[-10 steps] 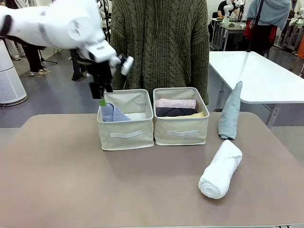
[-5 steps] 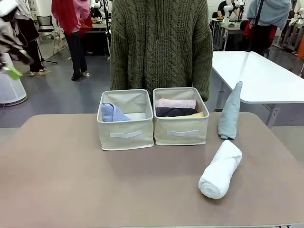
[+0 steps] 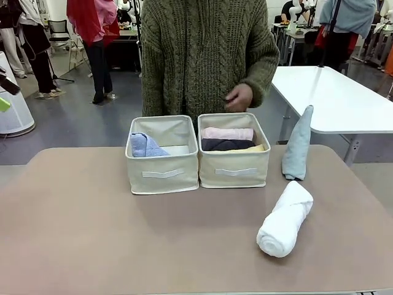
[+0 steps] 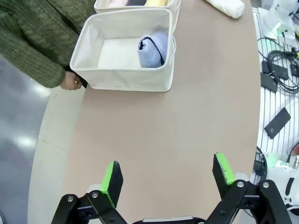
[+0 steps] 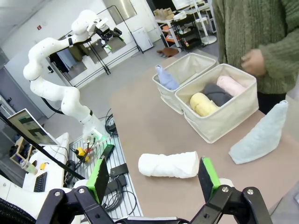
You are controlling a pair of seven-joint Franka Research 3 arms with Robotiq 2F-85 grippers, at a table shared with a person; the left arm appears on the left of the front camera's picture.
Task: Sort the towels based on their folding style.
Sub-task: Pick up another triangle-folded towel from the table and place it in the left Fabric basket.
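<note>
A rolled-towel bin (image 3: 234, 175) is seen on the desk (image 3: 92, 246). Three rolls are packed inside it: a pink towel (image 3: 227, 133) at its far side, a dark grey towel (image 3: 226, 145) in the middle, and a yellow towel (image 3: 253, 149) toward its near wall. A second bin (image 3: 163, 178) is set touching it on the robot's left. The light blue towel (image 3: 146, 146) is held in that bin's half away from the rolled-towel bin. A pale teal towel (image 3: 298, 147), cone-folded, is stood upright just to the rolled-towel bin's right. A white towel (image 3: 284, 219), rolled, is laid nearer the robot than the rolled-towel bin, to its right. A person's hand (image 3: 239, 97) is held above its far rim. The left end effector (image 4: 167, 171) and the right end effector (image 5: 153, 173) are both spread wide with nothing grasped, well apart from the rolled-towel bin.
</note>
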